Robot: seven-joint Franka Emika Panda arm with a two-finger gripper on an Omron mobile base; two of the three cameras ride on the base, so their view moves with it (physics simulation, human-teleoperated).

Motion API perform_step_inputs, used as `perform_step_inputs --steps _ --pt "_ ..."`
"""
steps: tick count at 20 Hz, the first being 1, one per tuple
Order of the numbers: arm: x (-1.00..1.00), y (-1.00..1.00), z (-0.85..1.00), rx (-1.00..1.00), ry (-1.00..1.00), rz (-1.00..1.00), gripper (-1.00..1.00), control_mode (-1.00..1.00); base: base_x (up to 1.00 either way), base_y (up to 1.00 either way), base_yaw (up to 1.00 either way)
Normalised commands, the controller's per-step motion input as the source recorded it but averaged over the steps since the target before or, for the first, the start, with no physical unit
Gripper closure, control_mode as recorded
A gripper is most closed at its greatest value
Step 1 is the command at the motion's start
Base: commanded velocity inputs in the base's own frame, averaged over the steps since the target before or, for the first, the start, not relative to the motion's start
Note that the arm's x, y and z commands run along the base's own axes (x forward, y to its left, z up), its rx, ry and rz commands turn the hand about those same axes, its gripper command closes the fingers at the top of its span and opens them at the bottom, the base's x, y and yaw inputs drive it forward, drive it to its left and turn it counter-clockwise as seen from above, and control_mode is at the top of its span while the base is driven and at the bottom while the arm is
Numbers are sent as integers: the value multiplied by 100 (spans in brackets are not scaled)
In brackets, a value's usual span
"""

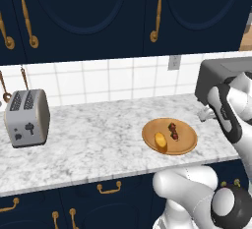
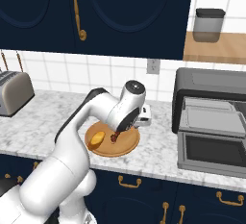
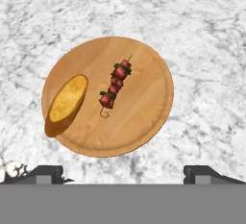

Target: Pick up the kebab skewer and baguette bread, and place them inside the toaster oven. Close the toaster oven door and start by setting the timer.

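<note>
My gripper (image 3: pixel 122 172) hangs above the wooden plate (image 3: pixel 149 117), jaws spread wide and grasping nothing; the two dark fingertips (image 3: pixel 45 172) stand far apart at the near edge of my hand view, one on each side of the plate's near rim.

The wooden plate lies flat on the marble table (image 3: pixel 202 35). The kebab skewer (image 3: pixel 115 86) lies on the plate near its middle, its dark red meat chunks in a row with green bits between them and the bare stick ends poking out at both ends. The baguette bread (image 3: pixel 66 104) lies on the same plate just beside the skewer, toward the plate's rim, with one end reaching over the edge. The two do not touch.

In the right base view the toaster oven (image 2: pixel 211 91) stands on the table well to the right of the plate (image 2: pixel 126 143), against the tiled wall. The toaster oven door (image 2: pixel 211 152) hangs open in front of it, with its dark window facing out. My forearm crosses over the plate here and hides part of the skewer (image 2: pixel 114 137); the bread (image 2: pixel 97 138) shows at the plate's left side.

In the left base view a silver two-slot toaster (image 1: pixel 27 117) stands on the table well to the left of the plate (image 1: pixel 184 144).
</note>
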Motion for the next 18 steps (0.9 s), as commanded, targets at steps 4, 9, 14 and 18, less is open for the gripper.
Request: perform_step_inputs --steps 4,9,14,18 --pt "0 53 -10 0 9 0 -100 -100 0 0 0" --pt "0 51 -6 0 11 0 -100 -100 0 0 0" --pt "-1 45 -10 0 16 0 -100 -100 0 0 0" --pt "0 51 -12 0 16 0 -100 -100 0 0 0"
